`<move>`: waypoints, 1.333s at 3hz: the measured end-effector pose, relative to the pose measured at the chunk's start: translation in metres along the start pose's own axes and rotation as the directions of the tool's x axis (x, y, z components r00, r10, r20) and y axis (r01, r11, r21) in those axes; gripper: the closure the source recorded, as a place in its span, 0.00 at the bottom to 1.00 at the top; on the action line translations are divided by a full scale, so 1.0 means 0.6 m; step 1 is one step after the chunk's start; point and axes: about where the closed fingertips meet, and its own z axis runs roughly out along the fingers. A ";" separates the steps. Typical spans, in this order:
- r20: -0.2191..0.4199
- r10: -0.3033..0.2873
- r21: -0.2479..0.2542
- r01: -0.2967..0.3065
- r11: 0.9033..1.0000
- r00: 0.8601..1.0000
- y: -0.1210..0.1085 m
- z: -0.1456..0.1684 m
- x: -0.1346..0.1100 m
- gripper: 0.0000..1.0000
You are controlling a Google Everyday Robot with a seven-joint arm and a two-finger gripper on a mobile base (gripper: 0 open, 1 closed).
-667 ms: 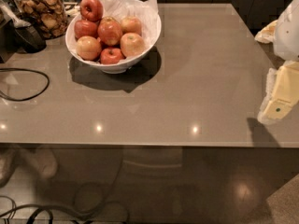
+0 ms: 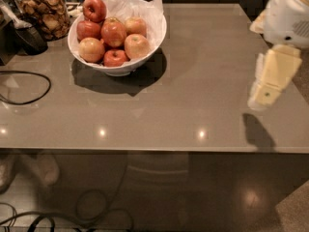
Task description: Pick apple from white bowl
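Floor: dark cables (image 2: 43,221) lie on it, nearer the camera than the white bowl and below the table's front edge.

Table (image 2: 193,105): grey, glossy top. Its front edge runs straight across the view, well in front of the bowl. Its right edge passes beneath the arm, and its far edge lies just behind the bowl. A broad bare stretch of top lies in front of the bowl and to its right.

Gripper (image 2: 263,93): cream-coloured, hanging over the table's right side, well apart from the bowl and nearer the camera than it. It holds nothing. Whether it is wide or narrow cannot be told. The white arm (image 2: 289,13) rises behind it at the right border.

Black cable (image 2: 46,88): a loop on the top, in front of the bowl and to its left.

White bowl (image 2: 161,30): at the far left of the table, lined with crumpled paper (image 2: 149,8).

The apple (image 2: 136,45): large and pale, with a faint blush. It lies at the bowl's front right among redder apples, touching a small red apple (image 2: 115,58).

Glass jar (image 2: 46,11): holds brown snacks and stands just left of the bowl.
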 end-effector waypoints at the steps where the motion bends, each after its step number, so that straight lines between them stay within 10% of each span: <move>1: -0.036 -0.030 0.014 0.030 0.999 0.999 -0.081 0.010 -0.099 0.00; 2: -0.015 -0.032 0.031 0.032 0.999 0.999 -0.085 0.010 -0.106 0.00; 4: 0.105 0.063 -0.112 -0.052 0.992 0.992 -0.114 0.050 -0.184 0.00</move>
